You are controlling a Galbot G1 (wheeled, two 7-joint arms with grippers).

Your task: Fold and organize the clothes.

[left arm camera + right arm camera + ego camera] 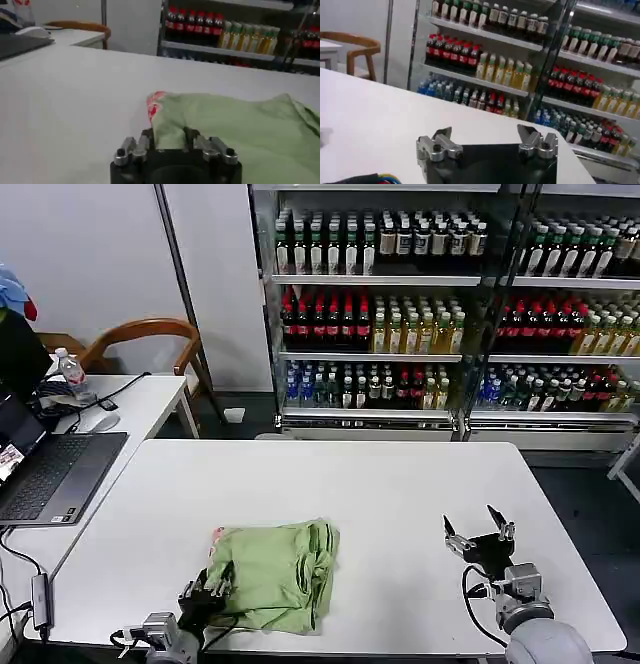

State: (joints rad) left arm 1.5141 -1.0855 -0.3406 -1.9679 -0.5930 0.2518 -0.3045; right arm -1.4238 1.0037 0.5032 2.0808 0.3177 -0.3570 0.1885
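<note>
Lying bunched and roughly folded near the table's front edge: light green polo shirt, soft, limp, light, best taken by a hem or corner; left tool pinching its left edge; right tool spread, well apart.

wall: plain pale wall at 10 to 11 o'clock, crossed by a slanted dark pole.
floor: dark floor at 3 o'clock, beside the table.
shelving: drink shelves from 12 to 2 o'clock, rows of bottles in dark, red, yellow and blue.
table: white table at centre.
side desk: white side desk at 9 o'clock, bearing an open laptop and a water bottle.
chair: wooden chair at 10 o'clock behind the desk.
</note>
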